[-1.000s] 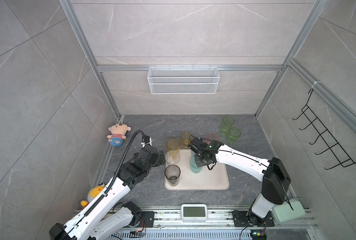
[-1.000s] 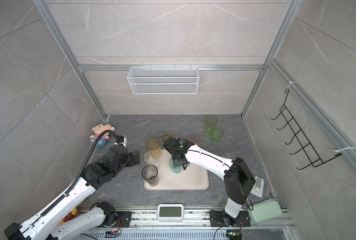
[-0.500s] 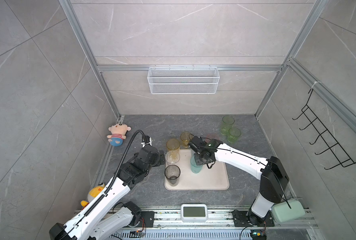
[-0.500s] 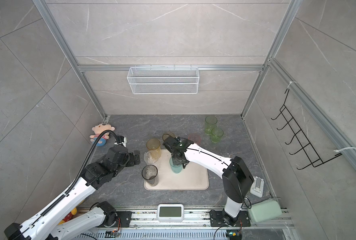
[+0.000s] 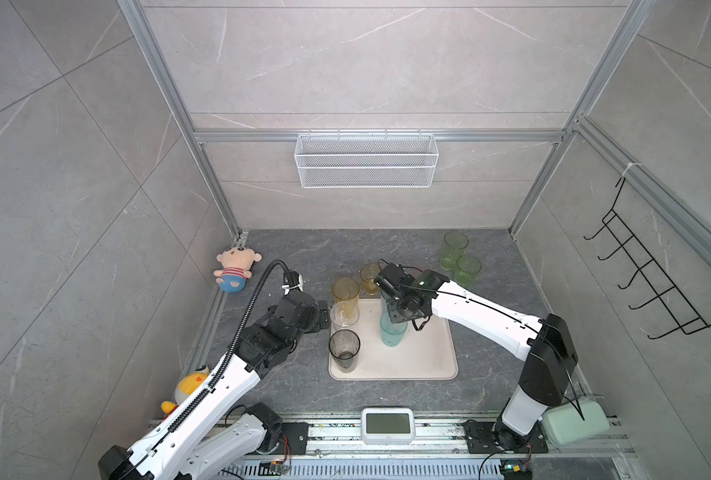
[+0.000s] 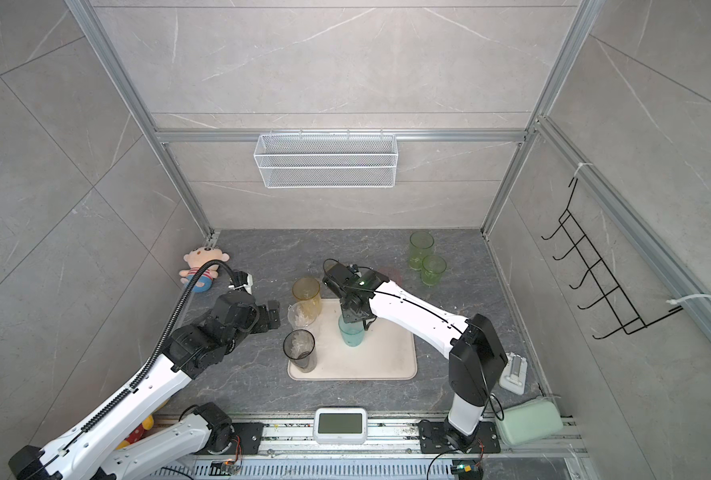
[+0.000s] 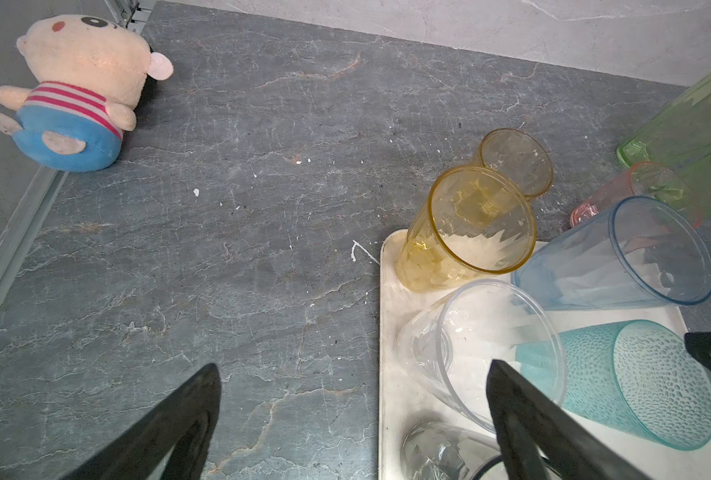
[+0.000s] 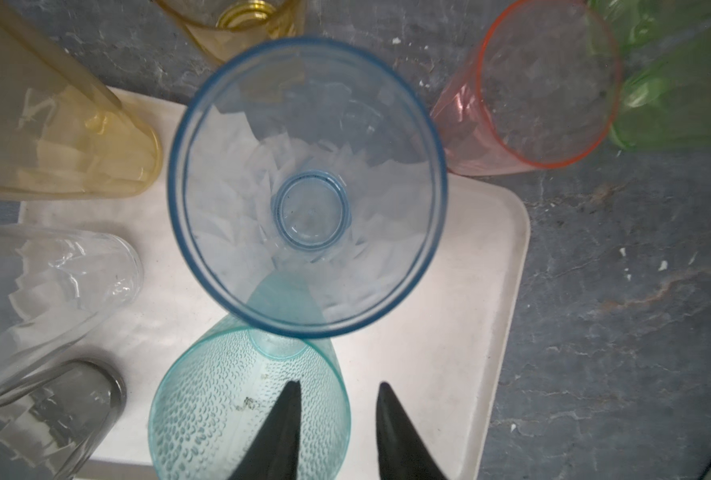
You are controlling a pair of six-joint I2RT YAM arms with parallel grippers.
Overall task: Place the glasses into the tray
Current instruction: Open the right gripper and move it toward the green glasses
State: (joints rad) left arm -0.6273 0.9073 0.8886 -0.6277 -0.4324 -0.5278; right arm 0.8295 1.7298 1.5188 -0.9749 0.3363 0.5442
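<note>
Five of the glasses stand on the tray [image 5: 428, 357]: the yellow glass [image 5: 345, 291], clear glass [image 5: 344, 316], grey glass [image 5: 344, 349], blue glass [image 8: 308, 187] and teal glass [image 5: 392, 332]. The amber glass [image 5: 369, 277], pink glass [image 8: 545, 83] and two green glasses [image 5: 453, 249] stand on the desk beyond its far edge, so the task looks just over half done. The right claw [image 8: 338, 386] hangs over the teal glass, jaws parted astride its rim without pinching it; the left claw [image 7: 351, 365], spread wide and empty, hovers beside the tray's left edge.

Overhead pair, close wrist views, seemingly share tray [image 5: 420, 357].
</note>
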